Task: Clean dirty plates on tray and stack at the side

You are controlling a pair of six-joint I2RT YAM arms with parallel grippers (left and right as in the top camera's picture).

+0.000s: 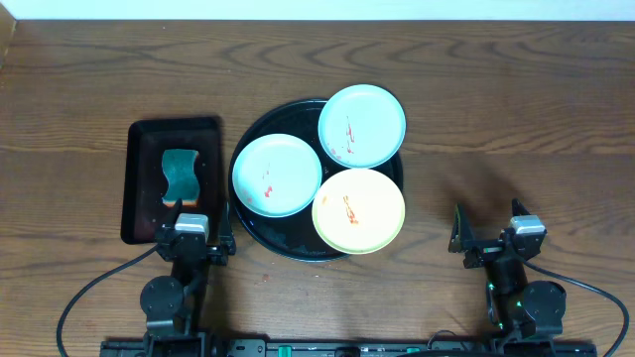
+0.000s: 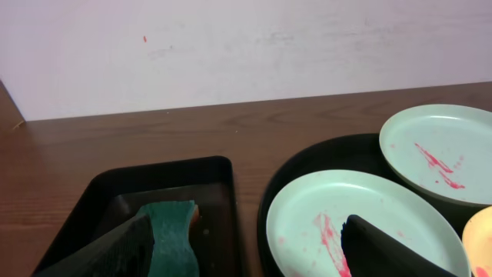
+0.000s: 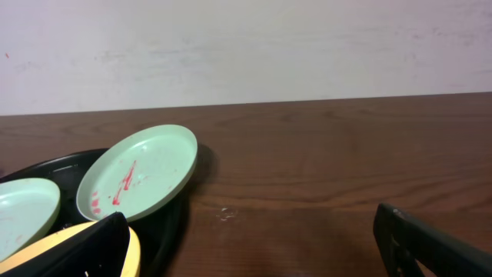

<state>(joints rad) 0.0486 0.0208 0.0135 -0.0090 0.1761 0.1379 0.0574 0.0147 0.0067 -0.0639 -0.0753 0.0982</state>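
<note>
At the left edge: small tray (image 1: pixel 139 198) holding a sponge (image 1: pixel 181 177). Front edge, left: left gripper (image 1: pixel 195 223), jaws wide apart, empty. Mid-bench: tray (image 1: pixel 268 235) carrying all three plates, namely mint plate (image 1: pixel 277 175), rear mint plate (image 1: pixel 361 125) and yellow plate (image 1: pixel 358 210), each smeared red. Front edge, right: right gripper (image 1: pixel 489 230), spread wide, empty. Right edge: side (image 1: pixel 516 139), no stack. Status: nothing wiped or stacked; whole task outstanding.

Green sponge (image 1: pixel 181 175) in rectangular tray (image 1: pixel 139 198)
</note>
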